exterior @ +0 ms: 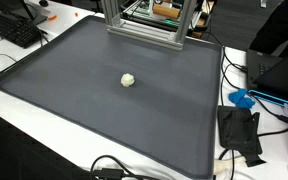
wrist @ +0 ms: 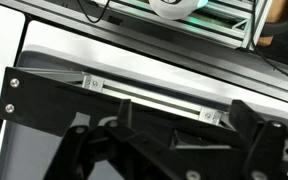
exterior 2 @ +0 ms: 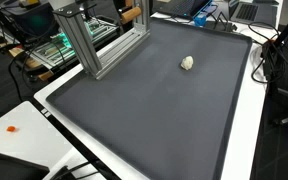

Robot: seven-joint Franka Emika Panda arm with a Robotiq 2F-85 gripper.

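White table (exterior: 14,120), and on it a large dark grey mat (exterior: 74,110) with a raised rim that fills most of both exterior views (exterior 2: 134,110).

Aluminium frame (exterior: 144,28) stands at the mat's 12 o'clock edge. In an exterior view it is seen from another angle, at about 10 o'clock (exterior 2: 89,45).

Keyboard (exterior: 19,30) off the mat at 10 o'clock. Black pouch-like item (exterior: 240,132) on the table at 4 o'clock, with a blue object (exterior: 242,98) above it near 3 o'clock.

Gripper (wrist: 169,160): seen only in the wrist view, as dark linkages along the 6 o'clock edge. The jaws are spread. Nothing shows between them.

Pale lump (exterior: 128,80), whitish and small, lies alone on the bare mat, just toward 12 o'clock from the centre and well apart from the frame. It also shows in an exterior view (exterior 2: 187,63), toward 1 o'clock.

Progress, as I judge it: nothing is done yet. The lump lies free and touches only the mat, and neither arm nor gripper appears near it in either exterior view. All handling is left.

Orientation: the lump reads as roundish from both angles. There is no distinct long axis and no end that points anywhere.
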